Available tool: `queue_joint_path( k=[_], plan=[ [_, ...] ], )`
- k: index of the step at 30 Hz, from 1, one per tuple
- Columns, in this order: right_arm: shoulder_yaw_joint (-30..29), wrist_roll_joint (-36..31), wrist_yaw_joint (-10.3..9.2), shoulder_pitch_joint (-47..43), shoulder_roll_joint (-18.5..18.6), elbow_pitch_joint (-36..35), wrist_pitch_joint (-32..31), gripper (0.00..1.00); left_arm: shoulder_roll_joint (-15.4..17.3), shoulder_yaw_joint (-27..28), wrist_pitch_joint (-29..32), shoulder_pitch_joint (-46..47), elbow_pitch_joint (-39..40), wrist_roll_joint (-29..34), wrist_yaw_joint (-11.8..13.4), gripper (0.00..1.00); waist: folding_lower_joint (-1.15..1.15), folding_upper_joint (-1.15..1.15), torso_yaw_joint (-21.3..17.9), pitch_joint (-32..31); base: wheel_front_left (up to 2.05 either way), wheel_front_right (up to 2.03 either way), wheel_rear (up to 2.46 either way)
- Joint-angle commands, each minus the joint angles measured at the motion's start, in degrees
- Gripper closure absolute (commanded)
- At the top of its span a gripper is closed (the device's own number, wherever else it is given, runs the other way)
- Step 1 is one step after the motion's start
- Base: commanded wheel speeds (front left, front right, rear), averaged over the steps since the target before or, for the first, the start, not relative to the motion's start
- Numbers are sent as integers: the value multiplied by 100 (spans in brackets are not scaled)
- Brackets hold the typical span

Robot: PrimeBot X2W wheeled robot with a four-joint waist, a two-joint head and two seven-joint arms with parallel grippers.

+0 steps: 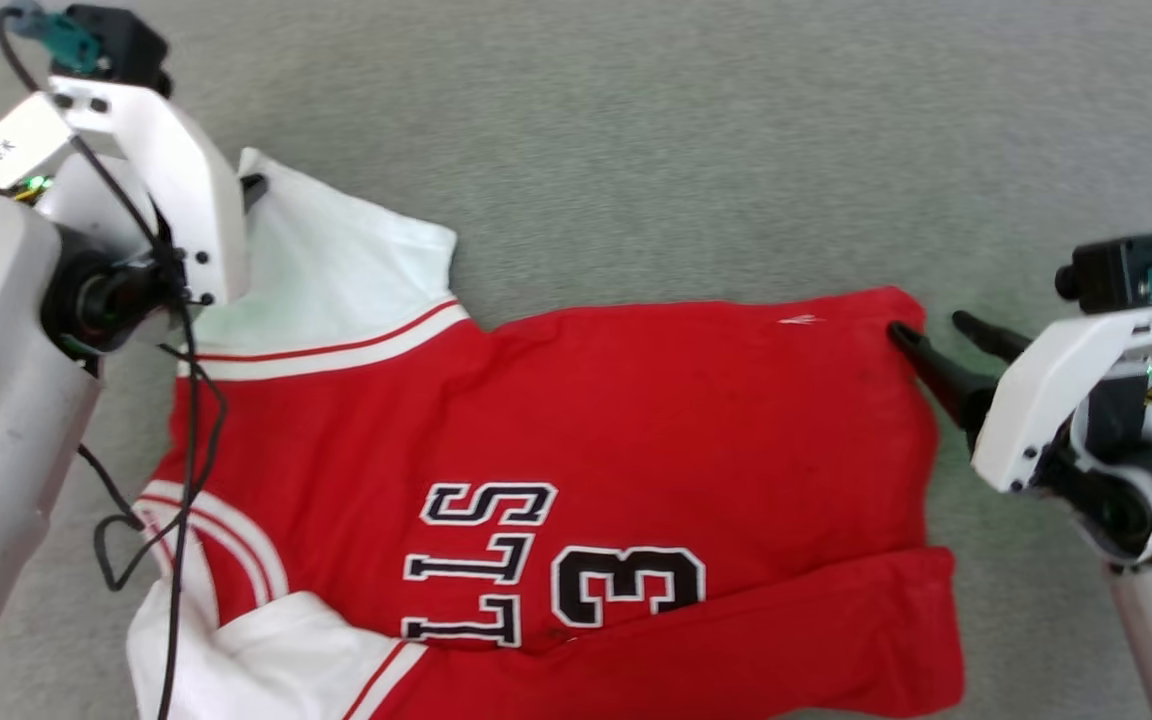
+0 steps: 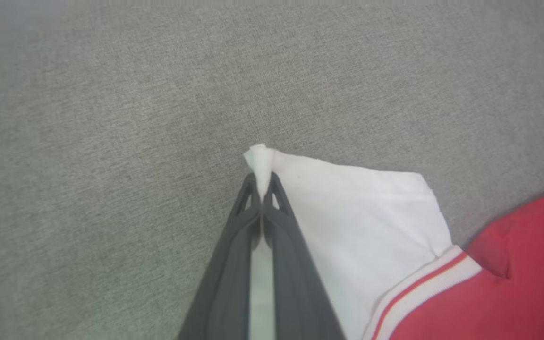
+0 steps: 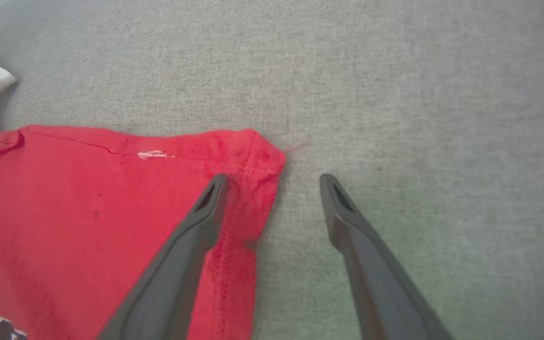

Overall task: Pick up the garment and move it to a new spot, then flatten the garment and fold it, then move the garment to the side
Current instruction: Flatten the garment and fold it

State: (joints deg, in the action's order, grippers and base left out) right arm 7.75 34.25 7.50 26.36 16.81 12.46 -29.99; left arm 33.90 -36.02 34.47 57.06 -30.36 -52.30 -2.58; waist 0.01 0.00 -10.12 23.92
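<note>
The garment (image 1: 636,420), a red jersey with white sleeves, black letters and a "3", lies spread on the grey surface. My left gripper (image 2: 262,186) is shut on the tip of the white sleeve (image 2: 361,212), a pinch of white cloth poking past its fingertips; in the head view its arm covers the sleeve's (image 1: 336,270) left end. My right gripper (image 1: 921,328) stands open at the garment's far right corner (image 3: 258,156), one finger (image 3: 206,208) over the red hem and the other finger (image 3: 343,212) over bare surface beside it.
A grey woven surface (image 1: 696,140) runs all around the garment, bare at the back and right. The garment's lower red edge (image 1: 836,620) is folded over near the front. A black cable (image 1: 186,420) hangs from my left arm over the collar area.
</note>
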Motion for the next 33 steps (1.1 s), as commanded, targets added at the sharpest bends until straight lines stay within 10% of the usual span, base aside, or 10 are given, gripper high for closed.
queue_joint_path(
  k=[1, 11, 12, 14, 33],
  plan=[
    [29, 39, -3, 132, 68, 34, -89, 0, 1, -8, -52, 73, 57, 48, -29, 100, -1, 0, 205, 28, 0, 0, 0],
    [659, 142, -3, 613, 292, 1070, -1268, 0, -108, -68, -350, -48, 353, 99, -103, 100, -1, 0, 543, 138, 0, 0, 0],
    [708, 187, -3, 583, 266, 1226, -1445, 8, -105, -70, -383, -76, 354, 94, -113, 100, -1, 0, 558, 128, 0, 0, 0],
    [809, 213, -3, 506, 241, 1430, -1715, 100, -103, -67, -462, -154, 337, 92, -121, 100, -1, 0, 589, 74, 0, 0, 0],
    [-150, -262, -6, -619, 206, 667, -168, 100, 278, 355, -1936, -2571, 768, -415, 249, 100, -1, 0, 904, -1526, 0, 0, 0]
  ],
)
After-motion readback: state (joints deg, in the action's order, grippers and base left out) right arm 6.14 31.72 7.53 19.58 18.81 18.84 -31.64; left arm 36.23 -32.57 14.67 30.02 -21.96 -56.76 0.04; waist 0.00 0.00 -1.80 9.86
